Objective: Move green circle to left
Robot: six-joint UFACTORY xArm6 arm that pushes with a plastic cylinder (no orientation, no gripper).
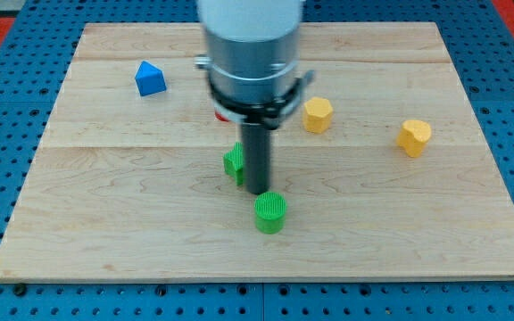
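The green circle [270, 212], a short ribbed cylinder, sits low on the wooden board [105, 223], near the middle. My tip [259, 190] stands just above it in the view, close to its upper left edge. A second green block [234, 163], partly hidden by the rod, lies against the rod's left side. The arm's grey body covers the upper middle of the board.
A blue block [150, 78] lies at the upper left. A yellow hexagon [318, 114] is right of the arm and a yellow block [413, 136] is farther right. A sliver of red [221, 115] shows behind the arm. Blue pegboard surrounds the board.
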